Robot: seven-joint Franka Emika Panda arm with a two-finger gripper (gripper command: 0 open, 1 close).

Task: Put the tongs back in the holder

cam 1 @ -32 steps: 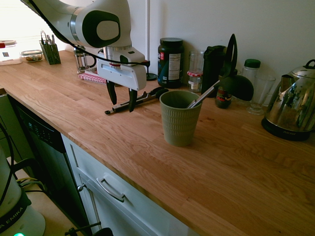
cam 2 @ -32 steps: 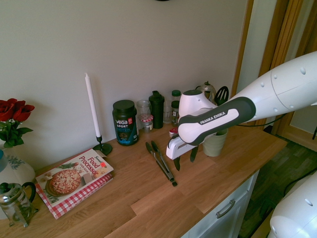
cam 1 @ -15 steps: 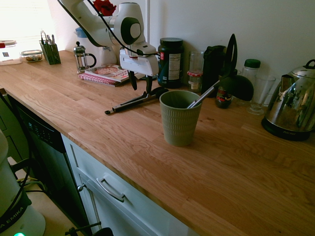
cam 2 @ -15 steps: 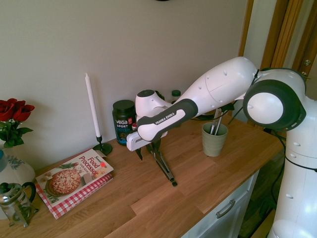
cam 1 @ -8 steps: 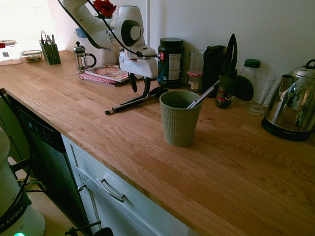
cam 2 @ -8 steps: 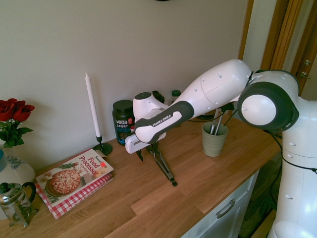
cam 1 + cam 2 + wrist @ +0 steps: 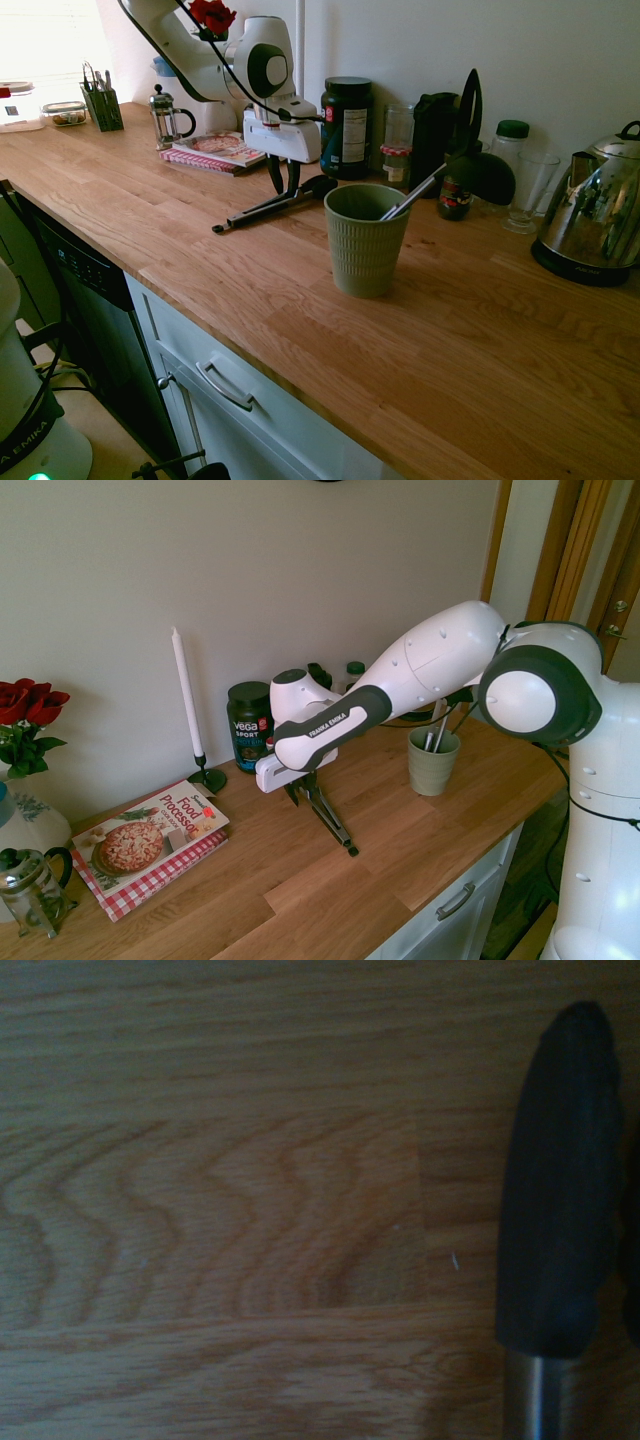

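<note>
Behind the claw, tongs partly hidden, grip unclear

Wooden countertop bearing a kettle, a supplement jar, a white candle, a cookbook and red roses.

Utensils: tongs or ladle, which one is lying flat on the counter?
The tongs: they lie flat on the wooden counter, under the gripper. The ladle stands propped in the olive-green holder, handle inside, bowl sticking out.

tongs on counter, holder nearby
</note>
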